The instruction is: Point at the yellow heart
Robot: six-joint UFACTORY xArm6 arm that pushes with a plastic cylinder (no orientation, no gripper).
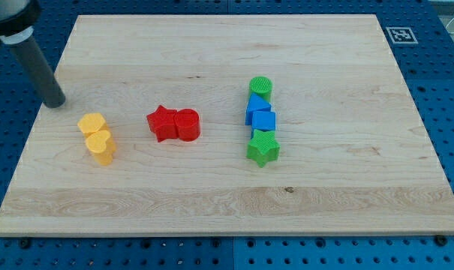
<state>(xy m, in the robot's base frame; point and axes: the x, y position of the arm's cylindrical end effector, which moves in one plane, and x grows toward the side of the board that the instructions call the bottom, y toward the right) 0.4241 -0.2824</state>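
Nearest the frame's bottom, the wooden worktop [211, 202] lay bare. Just above that, at centre-left, the yellow heart [101, 147] sat touching a second yellow block [92, 124], apparently hexagonal, directly above it. To their right the red star [160, 122] pressed against a rounded red block [187, 124] whose exact shape was hard to make out. Further right ran a touching column: the green star [263, 148] lowest, then a blue cube [264, 121], a blue block [255, 106] partly hidden behind it and possibly triangular, and a green cylinder [260, 87] at the top.

In the upper left the dark rod slanted down from the frame's corner, its upper part cut off. My tip [55, 102] rested near the worktop's left edge, up and left of the yellow pair and apart from them. This tool was a plain rod, so it grasped nothing.
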